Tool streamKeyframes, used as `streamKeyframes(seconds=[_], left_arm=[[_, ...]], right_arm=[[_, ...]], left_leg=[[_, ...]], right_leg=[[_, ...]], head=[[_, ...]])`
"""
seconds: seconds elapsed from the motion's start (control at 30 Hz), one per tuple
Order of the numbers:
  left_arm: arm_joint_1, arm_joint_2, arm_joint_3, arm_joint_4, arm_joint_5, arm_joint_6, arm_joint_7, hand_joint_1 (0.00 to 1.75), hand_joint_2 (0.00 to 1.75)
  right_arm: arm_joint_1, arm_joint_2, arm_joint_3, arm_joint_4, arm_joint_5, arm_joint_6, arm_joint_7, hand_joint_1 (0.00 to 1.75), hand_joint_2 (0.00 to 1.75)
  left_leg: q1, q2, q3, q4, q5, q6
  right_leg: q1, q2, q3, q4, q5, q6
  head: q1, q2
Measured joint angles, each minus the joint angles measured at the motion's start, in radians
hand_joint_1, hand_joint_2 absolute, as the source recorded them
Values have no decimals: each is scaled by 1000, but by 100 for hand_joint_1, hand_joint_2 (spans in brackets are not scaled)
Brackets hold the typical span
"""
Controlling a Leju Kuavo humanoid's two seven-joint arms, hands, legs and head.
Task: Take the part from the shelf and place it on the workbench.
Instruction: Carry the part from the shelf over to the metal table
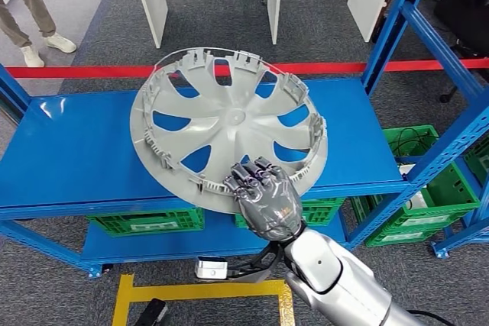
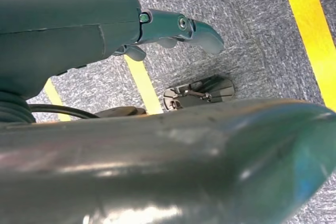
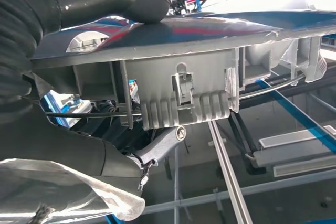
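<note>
Already the right hand [image 1: 267, 198] grips the grey hubcap [image 1: 228, 124] at its six o'clock rim, thumb under, fingers over. That hubcap tilts above the blue shelf [image 1: 69, 150]. Pickup looks underway; next comes lifting clear, then carrying to the workbench. Left hand [image 2: 174, 27] hangs empty, fingers apart.

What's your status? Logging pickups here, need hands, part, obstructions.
Right hand grips the near rim of the hubcap, thumb under, fingers on top. Hubcap tilted on the blue shelf. Left hand hangs over the floor, holding nothing. Nothing blocking.
</note>
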Motion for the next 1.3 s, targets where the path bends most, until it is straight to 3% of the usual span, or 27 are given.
streamKeyframes(seconds=[0.3, 0.43, 0.5, 0.57, 0.6, 0.63, 0.67, 0.77, 0.83, 0.93, 0.97, 1.03, 1.1, 1.13, 1.17, 1.2, 1.23, 1.3], left_arm=[[-2, 4, -6, 0, 34, 30, 31, 0, 0], [-3, 11, -6, 0, 43, 46, 42, 0, 0], [-6, 13, -6, 0, 46, 55, 50, 0, 0], [-8, 15, -6, 0, 50, 65, 65, 0, 0], [-8, 16, -6, 0, 54, 70, 74, 0, 0], [-7, 17, -6, 0, 58, 74, 83, 0, 0], [-7, 18, -6, 0, 61, 77, 91, 0, 0], [-8, 20, -6, 0, 69, 82, 99, 0, 0], [-8, 21, -6, 1, 71, 83, 101, 0, 0], [-8, 24, -5, 2, 74, 84, 104, 0, 0], [-8, 25, -4, 2, 79, 85, 107, 0, 0], [-8, 28, 2, 3, 94, 89, 117, 0, 0], [-7, 29, 12, 4, 109, 97, 128, 0, 0], [-6, 30, 18, 5, 114, 103, 132, 0, 0], [-5, 32, 23, 5, 119, 109, 137, 0, 0], [-5, 34, 28, 6, 122, 116, 141, 0, 0], [-6, 37, 33, 6, 125, 121, 145, 0, 0], [-9, 41, 44, 6, 130, 130, 150, 0, 0]], right_arm=[[0, -1, 1, -1, 35, -7, 14, 175, 175], [0, -2, -9, -12, 43, -8, 13, 175, 175], [-2, -4, -16, -17, 45, -9, 12, 175, 175], [-4, -8, -20, -19, 47, -11, 12, 175, 175], [-4, -9, -21, -20, 48, -11, 12, 175, 175], [-4, -11, -22, -20, 48, -11, 13, 175, 175], [-4, -12, -23, -20, 48, -11, 13, 175, 175], [-5, -13, -25, -20, 48, -11, 14, 175, 175], [-6, -14, -26, -24, 49, -12, 14, 175, 175], [-9, -15, -27, -28, 49, -13, 14, 175, 175], [-9, -15, -27, -29, 50, -13, 15, 175, 175], [-9, -15, -31, -31, 52, -13, 17, 175, 175], [-8, -16, -36, -33, 57, -13, 18, 175, 175], [-7, -16, -39, -34, 60, -13, 18, 175, 175], [-5, -16, -42, -34, 63, -13, 17, 175, 175], [-3, -16, -46, -35, 66, -13, 17, 175, 175], [-1, -17, -49, -38, 68, -13, 17, 175, 175], [2, -17, -57, -45, 72, -13, 15, 175, 175]], left_leg=[[-3, 0, -4, 9, -3, 4], [0, 2, -5, 0, 10, 21], [5, 6, -5, -13, 22, 33], [3, 8, -11, -13, 27, 37], [2, 8, -14, -11, 27, 37], [2, 9, -16, -9, 28, 37], [2, 9, -17, -7, 28, 36], [1, 5, -23, 7, 24, 28], [0, 3, -34, 16, 25, 15], [0, 3, -49, 23, 29, -4], [1, 8, -57, 37, 13, -10], [5, 19, -85, 118, -56, -22], [11, 24, -123, 244, -130, -31], [13, 24, -131, 286, -145, -34], [15, 25, -124, 293, -141, -35], [16, 25, -97, 259, -117, -36], [17, 26, -55, 195, -85, -35], [15, 30, 27, 56, -50, -30]], right_leg=[[-4, 0, -1, -3, 3, 6], [-5, 0, -5, 0, 2, 19], [-3, 0, -35, 58, -40, 21], [-3, -1, -96, 189, -102, 21], [-3, -1, -124, 249, -120, 21], [-3, -1, -139, 281, -120, 21], [-3, -1, -135, 272, -99, 21], [-2, 2, -49, 98, -4, 14], [1, 7, -17, 35, 8, 9], [1, 5, -26, 24, 12, -6], [-1, 2, -31, 22, 16, -14], [-2, -6, -45, 19, 28, -29], [1, -12, -62, 19, 40, -35], [2, -14, -71, 20, 46, -34], [2, -16, -80, 21, 52, -33], [2, -18, -88, 22, 59, -31], [2, -20, -96, 23, 65, -28], [3, -23, -107, 24, 77, -19]], head=[[0, 0], [0, 0], [2, 0], [4, 0], [4, 0], [4, 0], [4, 0], [4, 0], [4, 0], [3, 0], [1, 0], [-3, 0], [-6, 0], [-6, 0], [-6, 0], [-6, 0], [-6, 0], [-6, 0]])
